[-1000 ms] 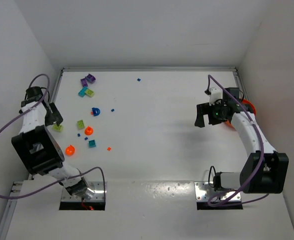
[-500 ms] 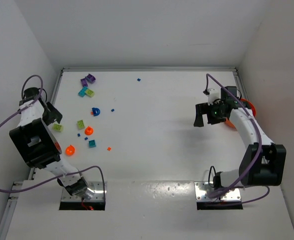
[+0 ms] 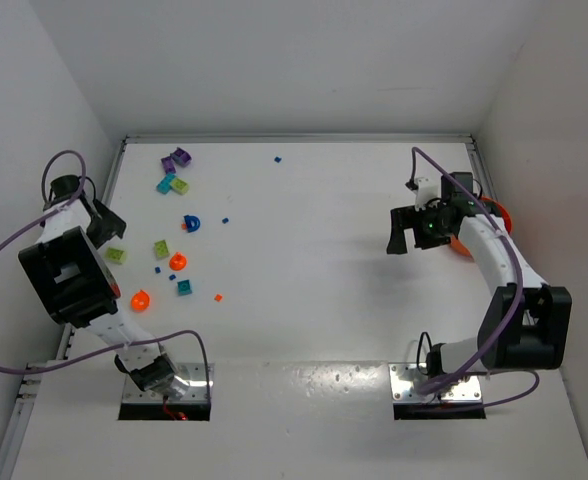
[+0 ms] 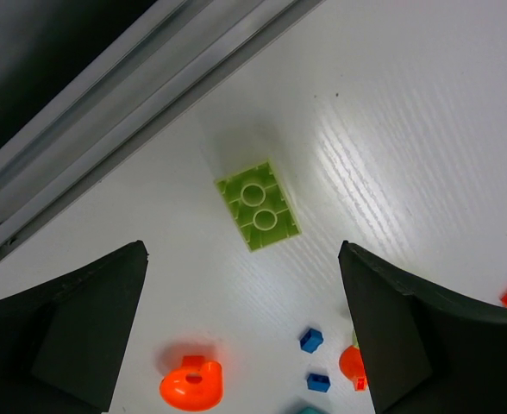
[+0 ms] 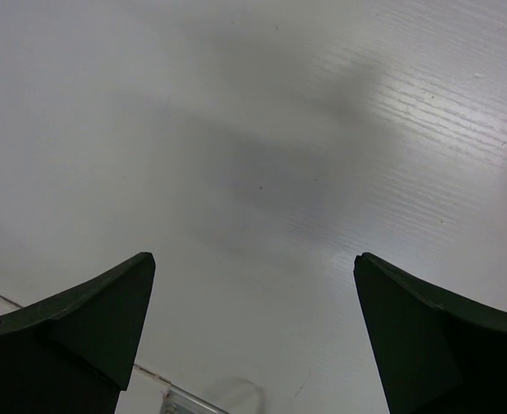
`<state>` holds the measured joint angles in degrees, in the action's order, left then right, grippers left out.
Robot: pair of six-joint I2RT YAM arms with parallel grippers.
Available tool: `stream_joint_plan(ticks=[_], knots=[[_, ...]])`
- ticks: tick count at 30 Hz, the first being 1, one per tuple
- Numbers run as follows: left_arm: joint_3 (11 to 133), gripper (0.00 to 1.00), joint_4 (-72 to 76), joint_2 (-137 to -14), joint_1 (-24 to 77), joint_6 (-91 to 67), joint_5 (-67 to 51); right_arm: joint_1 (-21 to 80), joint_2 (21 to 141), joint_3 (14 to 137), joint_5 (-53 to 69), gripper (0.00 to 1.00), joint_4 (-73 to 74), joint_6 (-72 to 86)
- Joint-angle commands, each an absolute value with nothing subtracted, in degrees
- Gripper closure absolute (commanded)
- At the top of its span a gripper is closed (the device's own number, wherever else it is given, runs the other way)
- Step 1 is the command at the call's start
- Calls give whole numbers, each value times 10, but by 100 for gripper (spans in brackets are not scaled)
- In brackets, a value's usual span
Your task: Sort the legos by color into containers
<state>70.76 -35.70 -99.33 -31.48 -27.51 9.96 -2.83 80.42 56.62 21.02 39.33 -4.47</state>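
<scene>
"Legos (image 4: 311,339), entry one: where, and at what stage?"

"Tiny glossy plastic bricks, blue and orange-red, loose on the left of the white table (image 3: 314,230) among larger toy bricks. Stage, by my reading: early, nothing gripped. Left gripper (image 4: 241,259): jaws wide, empty, above an oblong lime brick (image 4: 258,205) with two round tubes. Right gripper (image 5: 253,259): wide, empty, over bare table beside the orange bowl (image 3: 498,215)."

"Next?"

"Likely a careful, centred pinch on the lime brick."
</scene>
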Motion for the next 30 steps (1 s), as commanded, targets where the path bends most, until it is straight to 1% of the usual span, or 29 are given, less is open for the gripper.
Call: stream_joint_plan(ticks=[1,8,17,20,21,25,28,30], knots=[[703,0,-318,-998,-307,-294,98,-29,808,586,220,1,389,-44],[685,0,-305,-1016,-307,-311,98,-29,813,581,220,1,389,-44],[685,4,-283,-1042,-302,-316,98,-29,824,581,220,1,389,-44],[685,9,-276,-1056,-301,-316,98,-29,835,581,220,1,389,-44],[685,9,-270,-1062,-301,-316,98,-29,835,581,220,1,389,-44],[685,17,-270,-1082,-301,-311,92,-29,840,581,220,1,389,-44],[685,18,-270,-1088,-301,-311,98,-29,840,581,220,1,389,-44],[685,24,-265,-1094,-301,-303,98,-29,845,581,220,1,389,-44]])
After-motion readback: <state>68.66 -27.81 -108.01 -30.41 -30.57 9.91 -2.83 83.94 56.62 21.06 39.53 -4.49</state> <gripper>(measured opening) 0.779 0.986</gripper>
